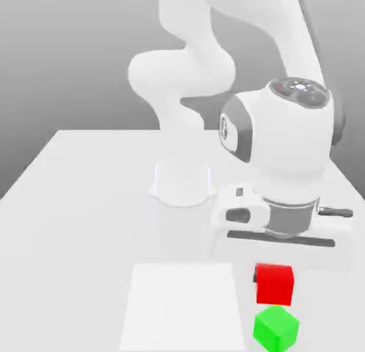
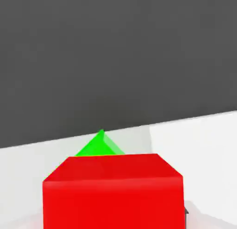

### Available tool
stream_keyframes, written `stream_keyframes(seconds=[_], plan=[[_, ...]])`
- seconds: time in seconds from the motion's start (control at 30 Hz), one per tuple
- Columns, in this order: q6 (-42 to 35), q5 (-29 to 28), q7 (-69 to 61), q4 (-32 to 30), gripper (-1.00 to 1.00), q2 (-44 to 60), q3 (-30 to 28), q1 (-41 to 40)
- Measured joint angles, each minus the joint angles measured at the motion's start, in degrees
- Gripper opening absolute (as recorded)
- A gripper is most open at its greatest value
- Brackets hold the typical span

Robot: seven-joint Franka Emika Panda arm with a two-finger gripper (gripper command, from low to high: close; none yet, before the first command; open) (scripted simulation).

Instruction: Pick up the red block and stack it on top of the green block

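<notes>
Red block point(image 1: 274, 284): small bright red cube with plain, smooth faces, sitting directly under the gripper point(image 1: 276, 266) at its fingertips, faces squared to the exterior view; in the hand view it looms close point(image 2: 112, 193), top face and one broad side showing. Green block point(image 1: 276, 328): small bright green cube of like size, plain faces, turned corner-on, resting on the white table below the red block, just beyond the gripper; in the hand view one corner point(image 2: 99, 146) peeks over the red block's top edge.
</notes>
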Motion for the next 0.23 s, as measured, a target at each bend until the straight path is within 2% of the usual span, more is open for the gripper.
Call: stream_keyframes(seconds=[0.07,0.1,0.23], plan=[[3.4,-1.0,1.1,0.2,-1.00,3.6,-0.4,0.5],[5.2,-1.3,1.4,0.3,1.00,5.6,-0.9,0.9],[5.2,-1.3,1.4,0.3,1.00,5.6,-0.9,0.9]])
